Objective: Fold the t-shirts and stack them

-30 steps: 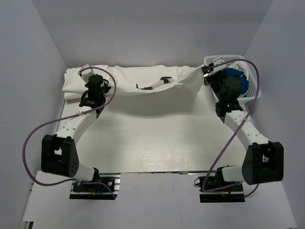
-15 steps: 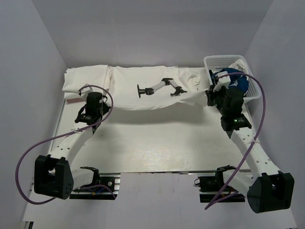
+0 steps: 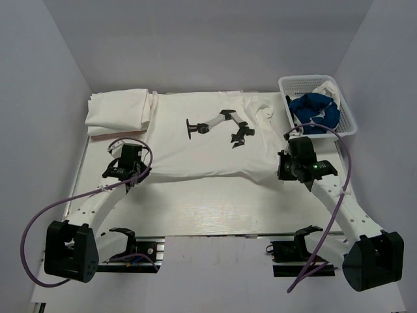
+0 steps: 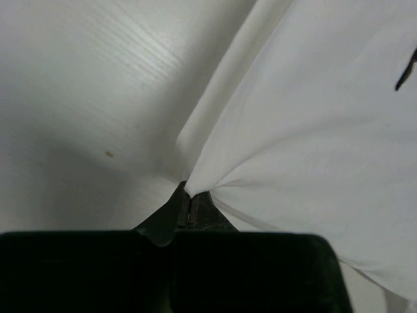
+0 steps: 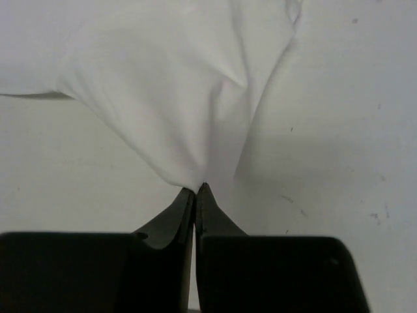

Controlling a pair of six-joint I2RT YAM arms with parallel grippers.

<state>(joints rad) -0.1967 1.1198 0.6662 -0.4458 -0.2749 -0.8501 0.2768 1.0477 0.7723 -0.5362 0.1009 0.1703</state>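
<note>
T-shirt (image 3: pixel 195 153), white, lies spread on the table (image 3: pixel 208 202), 2 near corners pinched in my left gripper (image 4: pixel 189 199) and right gripper (image 5: pixel 197 192); uneven pulling could slip a corner free or wrinkle it.

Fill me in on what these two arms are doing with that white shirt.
Both arms are working on a white t-shirt with a black print, spread across the table. The left gripper is shut on its near left corner and the right gripper on its near right corner. No fold is made yet. A folded white pile lies at the far left, and a blue shirt sits in the white basket at the far right.
</note>
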